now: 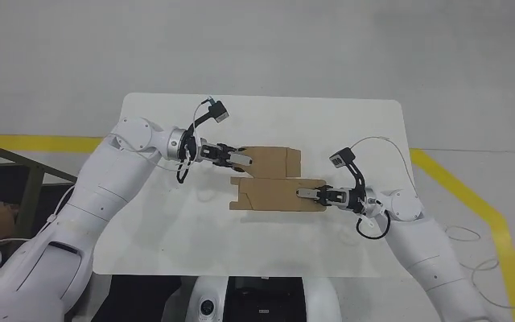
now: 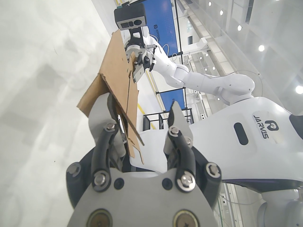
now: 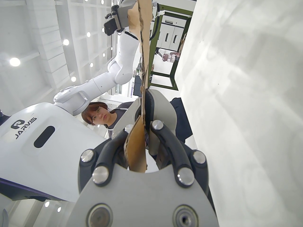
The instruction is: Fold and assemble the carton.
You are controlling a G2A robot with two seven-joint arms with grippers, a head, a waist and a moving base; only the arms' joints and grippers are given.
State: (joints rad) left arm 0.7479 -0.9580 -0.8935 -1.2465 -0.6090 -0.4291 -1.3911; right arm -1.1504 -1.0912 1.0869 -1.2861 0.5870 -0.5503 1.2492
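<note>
Across the worktop [image 1: 161,233], the carton [image 1: 269,191] spanned nine-to-three, right jaws clamping its three o'clock end, left jaws gaping around its nine o'clock edge.

Black logo and lettering stand on the blue wall panel [image 2: 163,12]

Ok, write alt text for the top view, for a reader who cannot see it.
A flattened brown carton is held over the middle of a white table, gripped from one end. The right gripper is shut on one end; the left gripper sits open around the opposite end. Yellow floor tape runs beside the table.
</note>
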